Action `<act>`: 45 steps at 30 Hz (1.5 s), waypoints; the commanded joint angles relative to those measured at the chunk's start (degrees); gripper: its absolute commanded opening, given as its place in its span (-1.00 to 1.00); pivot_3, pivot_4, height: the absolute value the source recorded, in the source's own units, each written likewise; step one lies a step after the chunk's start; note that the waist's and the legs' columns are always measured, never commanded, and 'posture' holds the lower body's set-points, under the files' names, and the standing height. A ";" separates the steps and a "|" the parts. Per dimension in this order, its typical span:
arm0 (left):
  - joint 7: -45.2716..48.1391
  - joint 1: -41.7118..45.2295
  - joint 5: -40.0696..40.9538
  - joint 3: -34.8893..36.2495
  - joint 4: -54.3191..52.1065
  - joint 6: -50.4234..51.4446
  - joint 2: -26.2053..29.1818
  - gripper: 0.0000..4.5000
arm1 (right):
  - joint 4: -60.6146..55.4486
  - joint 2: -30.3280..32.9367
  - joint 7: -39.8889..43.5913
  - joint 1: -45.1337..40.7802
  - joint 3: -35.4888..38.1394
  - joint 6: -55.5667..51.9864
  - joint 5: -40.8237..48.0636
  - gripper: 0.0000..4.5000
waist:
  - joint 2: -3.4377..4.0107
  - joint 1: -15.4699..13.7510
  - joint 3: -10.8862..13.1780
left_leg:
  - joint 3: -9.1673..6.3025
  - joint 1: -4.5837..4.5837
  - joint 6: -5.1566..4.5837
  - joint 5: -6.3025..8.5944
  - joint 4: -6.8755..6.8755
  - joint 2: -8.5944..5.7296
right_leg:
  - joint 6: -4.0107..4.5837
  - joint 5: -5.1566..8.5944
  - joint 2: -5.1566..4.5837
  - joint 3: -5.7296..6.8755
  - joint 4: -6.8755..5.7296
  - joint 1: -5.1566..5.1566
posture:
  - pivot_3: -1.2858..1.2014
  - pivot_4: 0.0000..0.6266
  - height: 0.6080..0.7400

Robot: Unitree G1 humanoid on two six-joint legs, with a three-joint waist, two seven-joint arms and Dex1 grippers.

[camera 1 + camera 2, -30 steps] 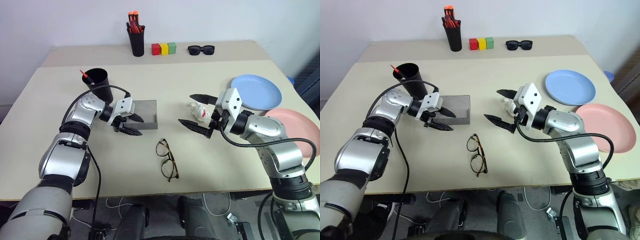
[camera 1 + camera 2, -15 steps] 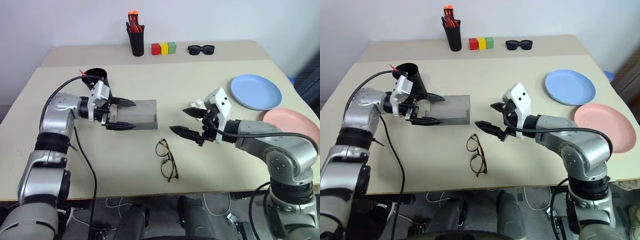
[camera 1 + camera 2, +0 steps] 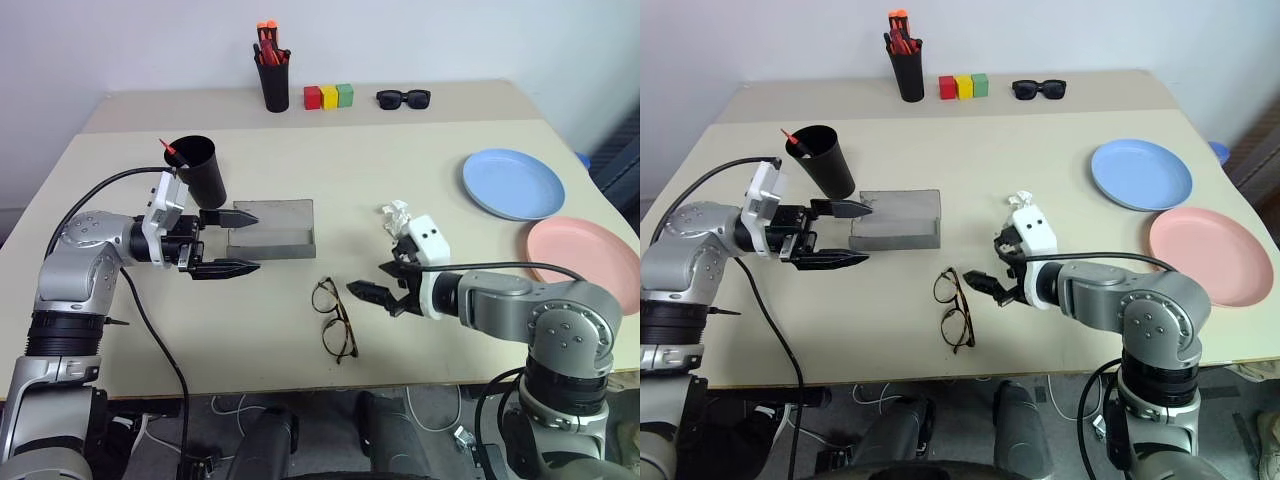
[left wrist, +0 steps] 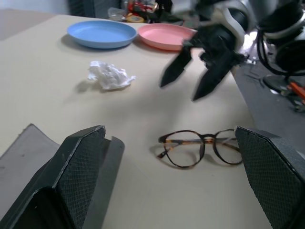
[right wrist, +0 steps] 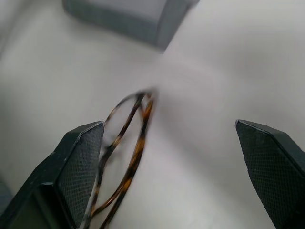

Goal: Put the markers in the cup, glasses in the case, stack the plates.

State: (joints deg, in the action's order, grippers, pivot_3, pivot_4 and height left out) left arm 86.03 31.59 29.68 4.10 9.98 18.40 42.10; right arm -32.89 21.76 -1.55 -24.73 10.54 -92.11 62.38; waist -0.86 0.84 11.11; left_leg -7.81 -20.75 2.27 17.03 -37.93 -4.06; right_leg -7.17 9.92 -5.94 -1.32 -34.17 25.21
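While both end effectors stand wide open and empty, the glasses [image 3: 334,318] lie folded on the table [image 3: 400,180] near its front edge, just left of the right end effector [image 3: 381,283], whose black fingers angle down toward the frame without touching it. Farther left, the left end effector [image 3: 232,242] hovers level just beside the left end of the grey case [image 3: 271,229], which sits just beyond the glasses. Behind it stands the black cup [image 3: 195,168] with a red-tipped marker [image 3: 168,150] poking out of it. At the right side the blue plate [image 3: 512,183] and the pink plate [image 3: 583,260] sit side by side, not yet stacked, and a crumpled white scrap [image 3: 396,217] lies close behind the right arm.

Judging by the pose, picking up the glasses comes next — and that is where trouble lies. Thin wire-like rims flat on the table give the fingers little to bite, so a closing pinch could skid the frame toward the table's near edge or twist a temple. Coming down too steeply may press a lens against the surface. Whether the case is open enough to receive them is hard to tell — a nudge from the left fingers might slide it away instead.
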 commanded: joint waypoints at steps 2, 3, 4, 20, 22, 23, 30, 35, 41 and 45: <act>0.09 1.00 0.74 0.72 -0.39 -0.96 -0.08 0.98 | 2.60 1.17 -6.83 -1.61 1.42 -0.39 12.46 1.00 | 0.00 0.08 0.00 | 0.01 0.01 0.00 0.00 0.00 0.00 | 0.00 0.00 0.00 0.00 0.01 0.00 | 0.03 -0.52 1.00; 0.18 1.35 0.56 0.60 0.06 -1.28 -0.19 0.98 | 3.52 1.13 -8.54 -1.88 0.99 -0.39 13.59 1.00 | 0.00 0.08 0.00 | 0.01 0.01 0.00 0.00 0.00 0.01 | 0.00 0.00 0.01 0.00 0.01 0.00 | 0.03 -0.52 1.00; 0.28 1.69 0.38 0.46 0.38 -1.70 -0.36 0.98 | 3.97 1.29 -9.95 -1.88 0.01 -0.39 14.78 1.00 | 0.00 0.08 0.00 | 0.01 0.01 0.00 0.00 0.00 0.01 | 0.00 0.00 0.01 0.00 0.01 0.00 | 0.03 -0.52 1.00; -0.32 4.02 -1.11 -0.49 3.40 -5.78 -2.58 0.98 | 11.53 9.43 -31.71 -1.32 -17.55 15.23 39.93 1.00 | 0.00 0.11 0.00 | 0.02 -0.05 -0.01 0.00 0.00 0.02 | -0.01 0.00 0.01 0.01 0.08 0.00 | 0.03 -0.52 1.00; -0.47 3.88 -1.25 -0.50 3.34 -6.04 -2.72 0.98 | 12.38 10.78 -33.39 -2.18 -19.75 17.45 41.48 1.00 | 0.00 0.15 0.00 | 0.02 -0.06 -0.02 0.00 0.00 0.02 | -0.01 0.01 0.02 0.00 0.09 0.00 | 0.03 -0.52 1.00; -0.54 3.79 -1.27 -0.50 3.27 -6.07 -2.73 0.99 | 12.72 11.34 -33.99 -2.54 -20.76 18.52 42.35 0.89 | 0.00 0.13 0.00 | 0.03 -0.07 -0.02 0.00 0.00 0.02 | -0.01 0.01 0.02 0.00 0.10 0.01 | 0.03 -0.52 1.00; -1.33 3.58 -1.93 -0.38 3.47 -6.27 -2.47 1.00 | 14.89 12.46 -36.38 -5.54 -26.10 25.08 47.04 -0.56 | 0.00 0.13 0.00 | 0.02 -0.09 -0.03 0.01 0.00 0.03 | -0.01 0.01 0.03 0.01 0.14 0.01 | 0.03 -0.52 1.00; -2.32 3.74 -2.33 -0.27 3.76 -5.70 -2.11 1.00 | 15.58 12.80 -34.99 -7.07 -28.51 26.22 47.40 -0.98 | 0.00 0.11 0.00 | 0.02 -0.10 -0.03 0.01 0.00 0.03 | -0.01 0.01 0.03 0.01 0.15 0.01 | 0.03 -0.52 1.00; -2.90 4.42 -2.44 -0.33 4.10 -4.68 -2.17 1.00 | 17.12 14.07 -33.10 -9.38 -28.65 26.56 46.61 -0.98 | 0.00 0.09 0.00 | 0.02 -0.11 -0.03 0.01 -0.01 0.03 | -0.01 0.01 0.03 0.01 0.15 0.01 | 0.03 -0.52 1.00; -2.88 4.63 -2.39 -0.21 4.42 -4.63 -2.22 1.00 | 18.04 18.16 -28.31 -12.39 -26.74 24.03 44.78 -0.98 | 0.01 0.02 0.01 | 0.02 -0.13 -0.03 0.01 -0.01 0.02 | -0.01 0.01 0.03 0.01 0.16 0.03 | 0.03 -0.52 1.00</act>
State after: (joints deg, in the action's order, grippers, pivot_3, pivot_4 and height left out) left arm 83.30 34.91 26.82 3.04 15.00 13.69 39.21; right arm -14.39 38.17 -32.45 -35.33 -18.58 -67.01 107.54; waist -0.86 0.86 11.12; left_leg -7.80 -20.89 2.23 17.04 -37.94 -4.04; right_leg -7.19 9.93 -5.91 -1.31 -34.00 25.25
